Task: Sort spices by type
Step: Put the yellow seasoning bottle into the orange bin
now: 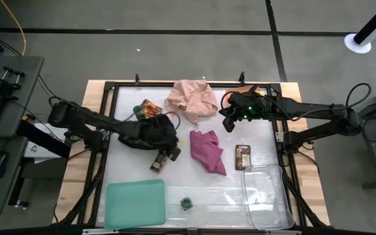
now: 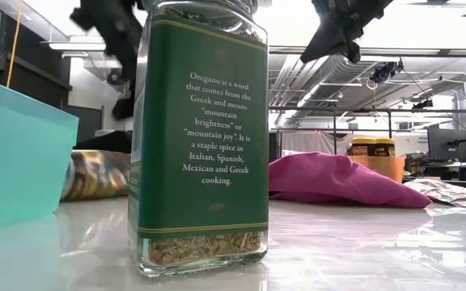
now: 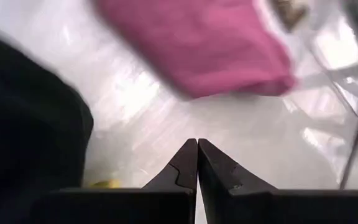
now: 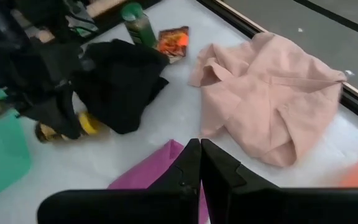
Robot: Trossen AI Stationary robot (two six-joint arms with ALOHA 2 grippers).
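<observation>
Left tool (image 1: pixel 173 153) closed, green-labelled oregano jar (image 2: pixel 201 137) upright

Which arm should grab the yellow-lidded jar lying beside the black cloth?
Probably left: the left gripper, shut and empty, hovers right by the yellow-lidded jar; the right gripper is beyond the magenta cloth.

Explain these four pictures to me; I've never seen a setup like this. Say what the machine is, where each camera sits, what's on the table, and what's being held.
It is a robot with two dark arms at a table. One camera looks down from above, one sits at table height, and one rides on each wrist. The left claw and right claw are both shut and hold nothing. On the table lie a pink cloth, a magenta cloth, a black cloth, a green tray, a clear tray, a brown packet and a green oregano jar.
</observation>
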